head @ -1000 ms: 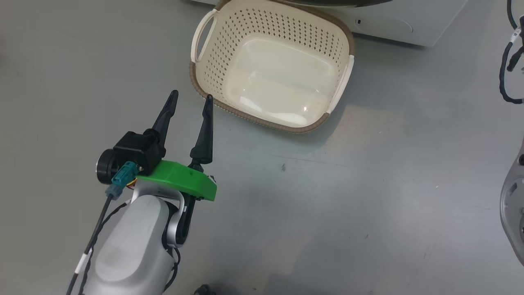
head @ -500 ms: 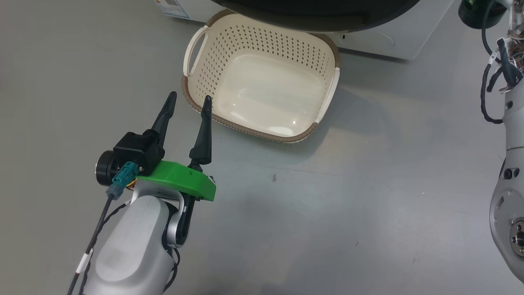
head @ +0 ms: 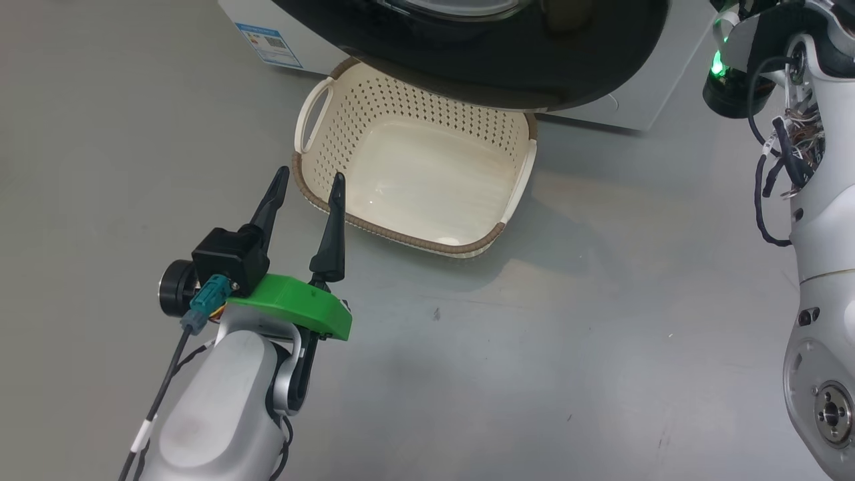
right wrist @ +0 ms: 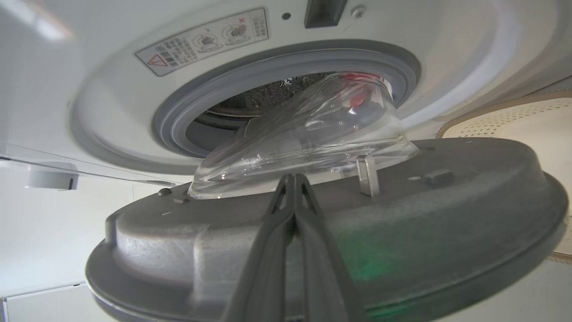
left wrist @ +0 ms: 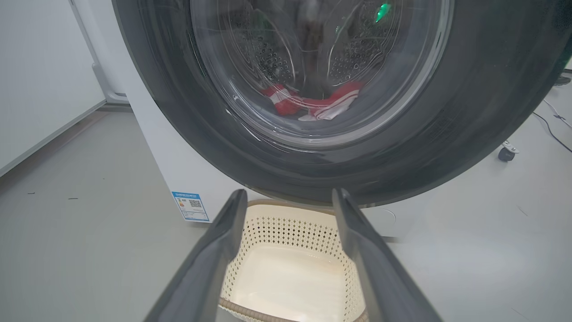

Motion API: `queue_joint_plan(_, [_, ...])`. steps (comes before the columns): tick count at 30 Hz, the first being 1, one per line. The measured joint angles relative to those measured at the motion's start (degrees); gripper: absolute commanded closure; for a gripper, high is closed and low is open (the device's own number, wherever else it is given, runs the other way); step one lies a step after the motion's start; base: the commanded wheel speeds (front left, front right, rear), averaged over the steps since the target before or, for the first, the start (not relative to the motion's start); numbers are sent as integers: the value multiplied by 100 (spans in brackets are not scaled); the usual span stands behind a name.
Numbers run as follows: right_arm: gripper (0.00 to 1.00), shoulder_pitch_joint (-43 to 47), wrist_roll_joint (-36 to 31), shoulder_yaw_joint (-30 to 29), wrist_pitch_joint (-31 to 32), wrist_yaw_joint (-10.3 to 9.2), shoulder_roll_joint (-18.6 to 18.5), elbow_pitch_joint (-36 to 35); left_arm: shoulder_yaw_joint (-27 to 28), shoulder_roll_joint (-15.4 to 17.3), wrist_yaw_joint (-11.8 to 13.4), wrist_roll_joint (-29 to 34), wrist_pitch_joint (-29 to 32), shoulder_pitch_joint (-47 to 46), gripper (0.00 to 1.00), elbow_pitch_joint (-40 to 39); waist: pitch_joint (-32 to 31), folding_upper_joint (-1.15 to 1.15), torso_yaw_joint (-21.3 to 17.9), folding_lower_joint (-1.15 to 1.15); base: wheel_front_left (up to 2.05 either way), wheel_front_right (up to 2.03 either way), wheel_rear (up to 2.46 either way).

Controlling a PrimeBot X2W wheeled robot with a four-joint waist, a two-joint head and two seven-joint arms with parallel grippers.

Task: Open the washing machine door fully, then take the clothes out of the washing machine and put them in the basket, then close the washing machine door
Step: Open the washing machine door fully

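The washing machine door (head: 481, 60) stands partly open, its black rim overhanging the far edge of the basket (head: 414, 167). The basket, cream with a brown rim, sits on the floor before the white washing machine (head: 634, 107). My left gripper (head: 308, 184) is open and holds nothing, just short of the basket's near left corner. Seen from the left wrist, the red and white clothes (left wrist: 313, 100) lie in the drum behind the door's glass. My right gripper (right wrist: 292, 179) is shut on nothing, its tips at the door's grey inner face (right wrist: 402, 214) below the glass bowl (right wrist: 308, 138).
Bare grey floor spreads to the left of the basket and in front of it. My right arm (head: 815, 200) with loose cables stands at the right edge. A blue label (left wrist: 191, 206) marks the machine's lower left. A grey rubber seal (right wrist: 178, 120) rings the drum mouth.
My body has moved toward the machine, so the basket sits lower in the picture. Far more of the black door and the right arm show. The left gripper has kept its pose.
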Motion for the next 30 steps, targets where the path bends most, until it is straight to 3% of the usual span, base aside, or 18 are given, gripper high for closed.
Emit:
queue_joint_plan(21, [100, 332, 198, 210, 281, 55, 37, 96, 7, 1, 31, 107, 0, 193, 0, 42, -329, 0, -17, 0, 0, 0, 0])
queue_joint_plan(24, [100, 333, 21, 248, 73, 229, 53, 43, 44, 1, 32, 108, 0, 223, 0, 42, -338, 0, -22, 0, 0, 0, 0])
queue_joint_plan(30, [100, 454, -394, 323, -437, 764, -94, -86, 157, 3, 48, 168, 0, 236, 0, 79, -448, 0, -43, 0, 0, 0, 0])
